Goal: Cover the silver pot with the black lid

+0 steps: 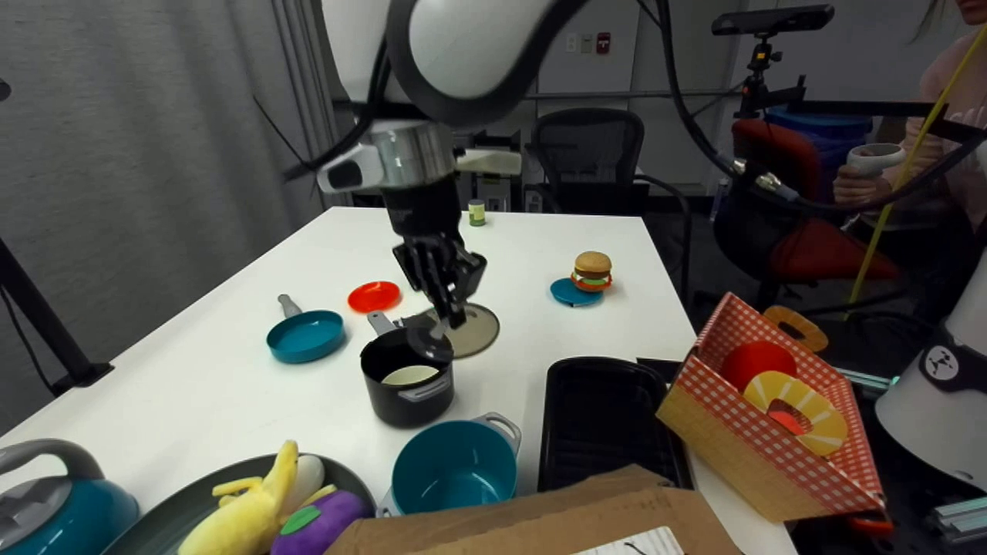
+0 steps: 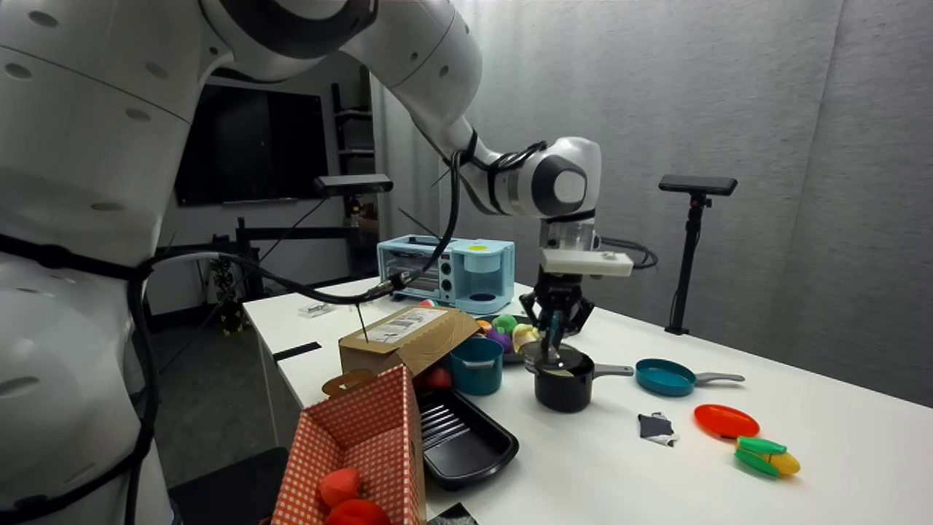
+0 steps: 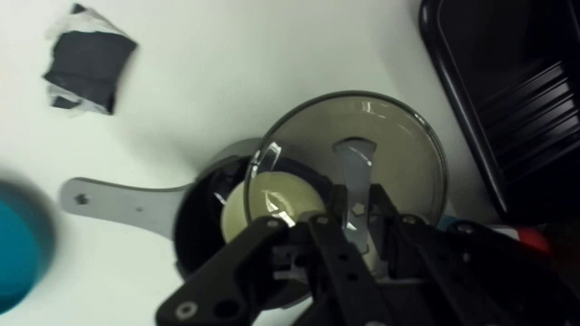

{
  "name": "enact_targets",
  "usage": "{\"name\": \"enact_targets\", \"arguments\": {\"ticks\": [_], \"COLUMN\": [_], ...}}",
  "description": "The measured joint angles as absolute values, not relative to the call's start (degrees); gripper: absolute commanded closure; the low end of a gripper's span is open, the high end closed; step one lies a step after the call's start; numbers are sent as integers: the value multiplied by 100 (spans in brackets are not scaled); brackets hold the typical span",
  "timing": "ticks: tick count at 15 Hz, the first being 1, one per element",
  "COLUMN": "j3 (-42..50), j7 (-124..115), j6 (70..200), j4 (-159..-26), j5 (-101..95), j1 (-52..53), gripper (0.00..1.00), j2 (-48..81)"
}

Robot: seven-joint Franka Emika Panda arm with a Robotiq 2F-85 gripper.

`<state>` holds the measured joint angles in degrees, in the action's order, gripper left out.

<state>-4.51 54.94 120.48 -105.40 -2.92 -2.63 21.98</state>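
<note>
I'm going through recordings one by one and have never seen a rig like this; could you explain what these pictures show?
The machine is one robot arm ending in a two-fingered gripper. Two pictures are taken from outside the robot, from different places; the third is taken from its wrist, looking down past the gripper.

On the white table are a teal pan, a teal bowl, a red disc and a black tray, among other things.

The gripper is shut on the grey handle of a see-through lid. The lid hangs partly over a dark pot but does not cover it; whether they touch, I cannot tell. Something pale and round shows inside the pot.
</note>
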Motion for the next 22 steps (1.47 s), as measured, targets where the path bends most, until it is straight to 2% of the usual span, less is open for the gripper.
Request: {"name": "enact_targets", "arguments": {"ticks": [6, 11, 22], "j3": [-647, -701, -601], "j7": [5153, 5123, 4776], "j6": [12735, 12905, 12933], "j4": [-12104, -12850, -12677], "j5": [-191, 31, 111], "j1": [-88, -58, -55], "gripper": [96, 96, 96], "j2": [1532, 920, 444]}}
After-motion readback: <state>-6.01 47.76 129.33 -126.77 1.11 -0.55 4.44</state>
